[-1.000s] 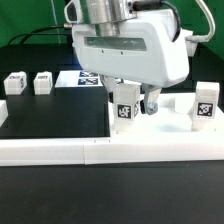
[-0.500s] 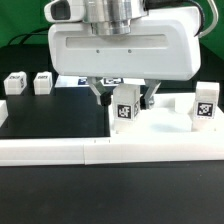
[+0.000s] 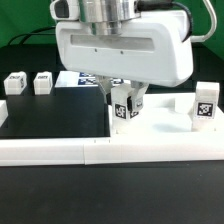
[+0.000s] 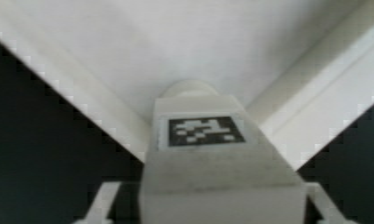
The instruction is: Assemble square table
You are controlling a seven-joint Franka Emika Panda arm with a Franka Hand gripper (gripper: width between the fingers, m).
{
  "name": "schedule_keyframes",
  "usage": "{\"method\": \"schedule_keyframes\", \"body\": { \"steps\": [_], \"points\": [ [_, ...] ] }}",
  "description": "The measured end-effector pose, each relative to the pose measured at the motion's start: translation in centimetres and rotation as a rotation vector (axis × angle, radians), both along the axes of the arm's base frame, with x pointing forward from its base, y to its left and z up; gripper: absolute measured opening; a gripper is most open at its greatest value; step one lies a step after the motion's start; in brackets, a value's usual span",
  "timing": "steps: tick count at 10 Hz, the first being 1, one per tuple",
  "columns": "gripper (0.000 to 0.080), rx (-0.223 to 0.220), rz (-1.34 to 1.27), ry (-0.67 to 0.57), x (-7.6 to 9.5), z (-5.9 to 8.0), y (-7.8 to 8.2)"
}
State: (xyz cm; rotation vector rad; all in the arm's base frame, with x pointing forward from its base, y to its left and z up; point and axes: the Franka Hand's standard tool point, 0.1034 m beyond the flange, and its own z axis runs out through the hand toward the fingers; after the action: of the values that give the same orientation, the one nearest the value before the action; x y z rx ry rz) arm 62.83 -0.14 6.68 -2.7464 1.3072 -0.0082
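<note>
Fingers (image 3: 142,99) of the gripper (image 3: 125,100) are clamped on one leg post (image 3: 124,97), with one finger against each side.

Check the tabletop (image 3: 165,128) first. You see a large white square slab lying flat on the black table (image 3: 50,125), toward the exterior view's right.

Next, check the held leg post. It is a short white block with a black-and-white tag (image 3: 125,110) on its face. It stands upright between the fingers, at the slab's edge toward the exterior view's left. Its base touches the slab.

In the wrist view, you see the tagged face between both fingers, with the white slab behind it.
</note>
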Motion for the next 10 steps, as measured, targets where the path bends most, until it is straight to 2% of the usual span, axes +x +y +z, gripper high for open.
{"method": "schedule_keyframes", "body": {
  "steps": [2, 4, 5, 8, 10],
  "points": [
    [0.0291, 0.023, -0.361, 0.034, -0.14, -0.02, -0.14],
    [0.0291, 0.102, -0.726, 0.073, -0.32, -0.08, -0.31],
    [0.0291, 0.121, -0.818, 0.086, -0.34, -0.07, -0.23],
    [0.0291, 0.133, -1.016, 0.114, -0.34, -0.07, -0.08],
    [0.0535, 0.132, -1.012, 0.115, -0.39, -0.17, -0.05]
  ]
}}
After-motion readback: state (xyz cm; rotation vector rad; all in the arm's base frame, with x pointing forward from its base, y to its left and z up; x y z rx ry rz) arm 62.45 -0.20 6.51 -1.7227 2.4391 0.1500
